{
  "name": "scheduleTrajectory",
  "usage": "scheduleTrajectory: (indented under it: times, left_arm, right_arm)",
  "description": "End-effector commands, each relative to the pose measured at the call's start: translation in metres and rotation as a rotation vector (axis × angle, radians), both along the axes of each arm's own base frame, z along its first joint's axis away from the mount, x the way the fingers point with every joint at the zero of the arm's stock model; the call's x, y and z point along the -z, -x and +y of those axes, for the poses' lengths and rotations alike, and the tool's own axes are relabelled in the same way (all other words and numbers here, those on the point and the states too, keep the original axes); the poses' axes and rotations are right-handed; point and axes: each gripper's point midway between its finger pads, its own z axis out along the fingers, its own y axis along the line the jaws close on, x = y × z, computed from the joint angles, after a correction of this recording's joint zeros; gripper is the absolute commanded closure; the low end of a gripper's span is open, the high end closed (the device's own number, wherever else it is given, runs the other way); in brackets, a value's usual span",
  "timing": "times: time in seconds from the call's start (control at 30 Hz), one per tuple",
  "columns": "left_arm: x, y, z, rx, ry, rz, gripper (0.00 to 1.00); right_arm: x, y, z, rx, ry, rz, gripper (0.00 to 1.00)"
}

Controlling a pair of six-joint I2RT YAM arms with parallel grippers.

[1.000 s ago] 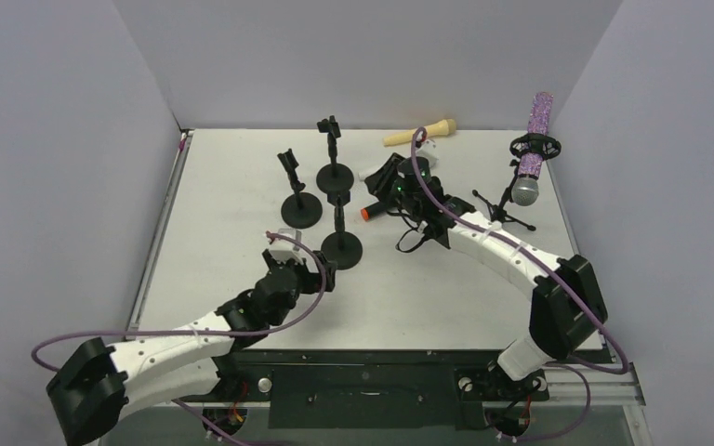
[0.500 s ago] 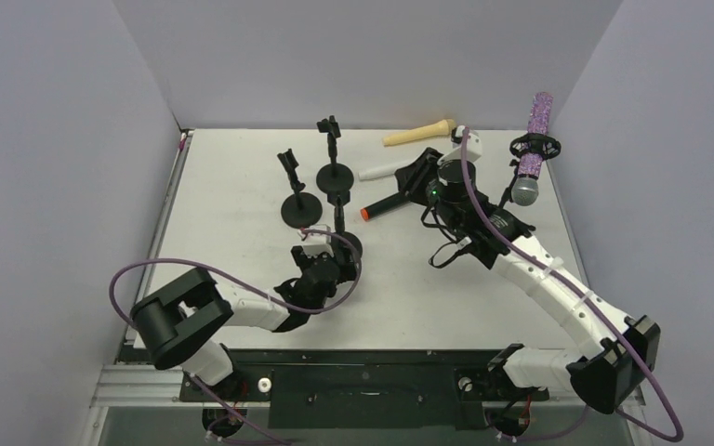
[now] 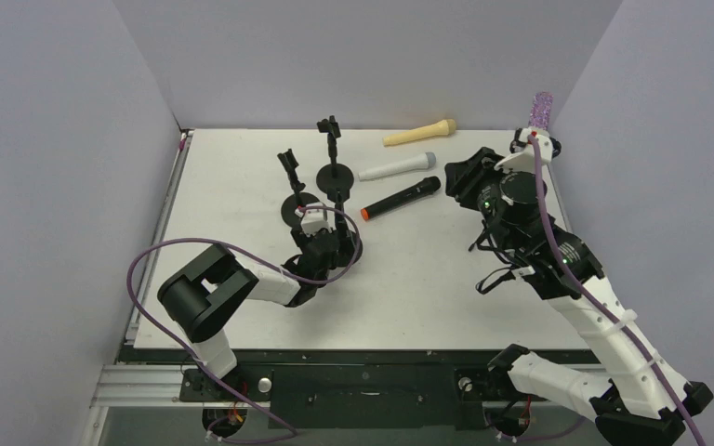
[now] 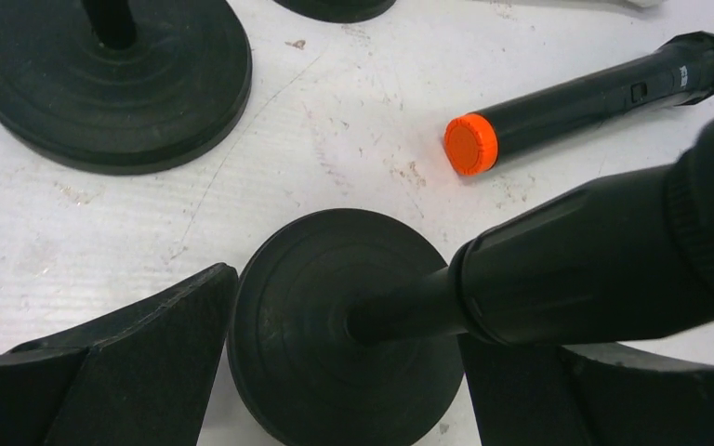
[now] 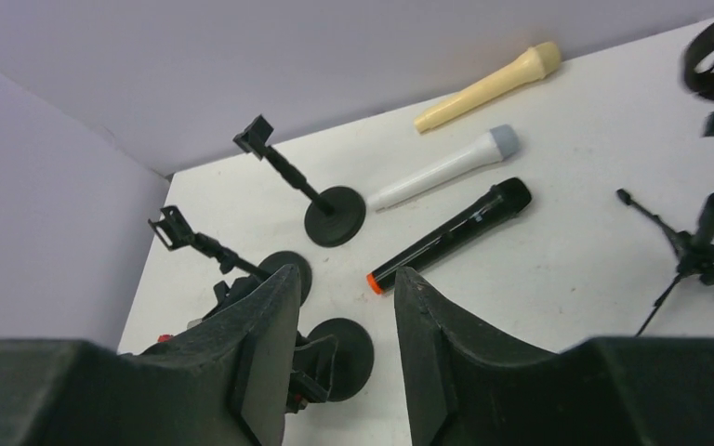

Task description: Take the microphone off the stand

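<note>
progress: not begun; the glittery purple microphone (image 3: 544, 102) sits in the tripod stand (image 5: 697, 249) at the far right.
right gripper (image 5: 346, 279): jaws parted, empty, near the stand, not on the microphone.
left gripper (image 4: 349, 311): fingers astride the disc base (image 4: 335, 395) of the nearest stand; clamped or merely beside, cannot tell.
left to do: reach, grasp, lift out.
hidden: microphone body and clip, behind the right arm.

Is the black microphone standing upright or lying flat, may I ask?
Lying flat: the black microphone rests lengthwise on the table.
</note>
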Motion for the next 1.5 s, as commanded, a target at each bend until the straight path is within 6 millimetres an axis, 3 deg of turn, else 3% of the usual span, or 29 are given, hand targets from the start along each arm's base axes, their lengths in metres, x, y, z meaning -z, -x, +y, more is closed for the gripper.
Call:
scheduleTrajectory:
  times: [0.0, 0.13, 0.3, 0.4, 0.43, 0.47, 0.57, 0.67, 0.8, 0.87, 1.07, 1.33, 1.47]
  left_arm:
    - [-0.026, -0.030, -0.014, 0.014, 0.073, -0.068, 0.17]
    - [-0.025, -0.042, -0.013, 0.024, 0.075, -0.067, 0.17]
    - [-0.037, -0.038, -0.014, 0.052, 0.077, -0.081, 0.13]
    - [-0.044, -0.027, -0.011, 0.076, 0.062, -0.078, 0.08]
    - [-0.055, -0.024, -0.012, 0.086, 0.070, -0.094, 0.07]
    - [-0.053, -0.019, -0.012, 0.103, 0.056, -0.081, 0.01]
    - [-0.068, -0.005, -0.013, 0.147, 0.045, -0.087, 0.03]
    - [-0.065, 0.014, -0.003, 0.166, 0.015, -0.056, 0.04]
    - [-0.075, 0.039, 0.007, 0.196, -0.007, -0.043, 0.04]
    - [-0.088, 0.051, 0.012, 0.216, -0.011, -0.046, 0.04]
    - [-0.168, 0.079, 0.023, 0.291, 0.018, -0.122, 0.04]
    - [-0.253, 0.103, 0.026, 0.404, 0.040, -0.211, 0.04]
    - [-0.274, 0.109, 0.018, 0.471, 0.047, -0.239, 0.04]
  right_arm:
    - [-0.028, 0.019, -0.049, 0.138, 0.087, -0.043, 0.60]
    - [-0.031, 0.029, -0.073, 0.207, 0.137, -0.038, 0.57]
    - [-0.029, 0.033, -0.081, 0.225, 0.166, -0.025, 0.55]
    - [-0.032, 0.033, -0.085, 0.243, 0.181, -0.019, 0.54]
    - [-0.035, 0.032, -0.086, 0.248, 0.183, -0.021, 0.53]
    - [-0.035, 0.032, -0.087, 0.250, 0.188, -0.018, 0.53]
    - [-0.039, 0.032, -0.089, 0.257, 0.192, -0.020, 0.50]
    - [-0.040, 0.032, -0.090, 0.260, 0.192, -0.019, 0.47]
    - [-0.042, 0.032, -0.096, 0.283, 0.202, -0.012, 0.38]
    - [-0.046, 0.032, -0.104, 0.314, 0.214, -0.009, 0.36]
    - [-0.052, 0.024, -0.140, 0.443, 0.273, 0.042, 0.31]
    - [-0.049, -0.008, -0.180, 0.474, 0.188, 0.113, 0.30]
    - [-0.054, -0.027, -0.194, 0.457, 0.131, 0.118, 0.29]
